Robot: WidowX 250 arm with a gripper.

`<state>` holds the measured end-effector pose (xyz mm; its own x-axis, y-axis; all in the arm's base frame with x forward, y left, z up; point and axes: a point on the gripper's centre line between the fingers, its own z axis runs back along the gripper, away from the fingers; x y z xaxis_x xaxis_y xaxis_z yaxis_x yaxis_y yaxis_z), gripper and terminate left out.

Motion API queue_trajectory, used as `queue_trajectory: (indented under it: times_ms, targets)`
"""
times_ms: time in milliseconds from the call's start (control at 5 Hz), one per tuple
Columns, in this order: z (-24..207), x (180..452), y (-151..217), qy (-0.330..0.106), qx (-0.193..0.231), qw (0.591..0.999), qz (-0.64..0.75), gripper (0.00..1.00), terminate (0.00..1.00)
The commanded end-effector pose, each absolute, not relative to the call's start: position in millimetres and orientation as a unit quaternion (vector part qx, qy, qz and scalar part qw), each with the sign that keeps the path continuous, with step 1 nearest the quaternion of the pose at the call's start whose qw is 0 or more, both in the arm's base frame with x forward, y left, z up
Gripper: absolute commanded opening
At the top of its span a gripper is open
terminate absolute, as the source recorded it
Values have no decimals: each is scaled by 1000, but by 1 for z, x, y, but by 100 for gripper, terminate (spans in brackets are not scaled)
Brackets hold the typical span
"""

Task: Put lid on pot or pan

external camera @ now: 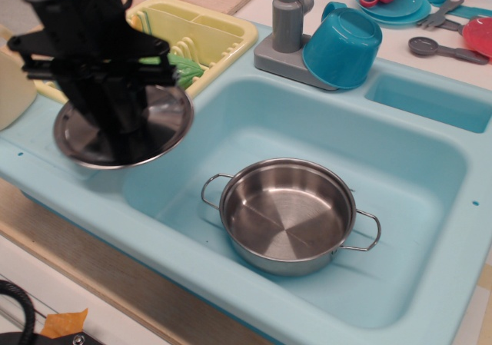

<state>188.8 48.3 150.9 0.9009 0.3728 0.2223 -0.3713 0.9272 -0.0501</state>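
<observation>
The shiny round steel lid (165, 122) hangs in the air over the left rim of the sink, held level. My black gripper (115, 134) comes down on its centre and is shut on the knob, which the fingers hide. The shallow steel pot (288, 214) with two wire loop handles stands open on the floor of the sink, to the right of and below the lid.
The teal sink (430, 230) has raised walls around the pot. A yellow dish rack (204, 30) holding a green toy vegetable sits behind the gripper. A grey faucet (286, 22) and a tipped teal cup (342, 45) stand at the back rim. Dishes lie at the far right.
</observation>
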Motion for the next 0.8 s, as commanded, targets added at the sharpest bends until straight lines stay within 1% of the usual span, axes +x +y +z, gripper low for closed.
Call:
queue_trajectory:
  times_ms: [0,200,400,600]
  targets:
    - [170,204,-4,-159,-8,970,186,0,0]
    - [156,212,-31,-173,-32,968,176,0,0]
    - [141,213,-55,-158,-49,970,178,0,0]
    - [123,210,-65,-149,-67,970,178,0,0]
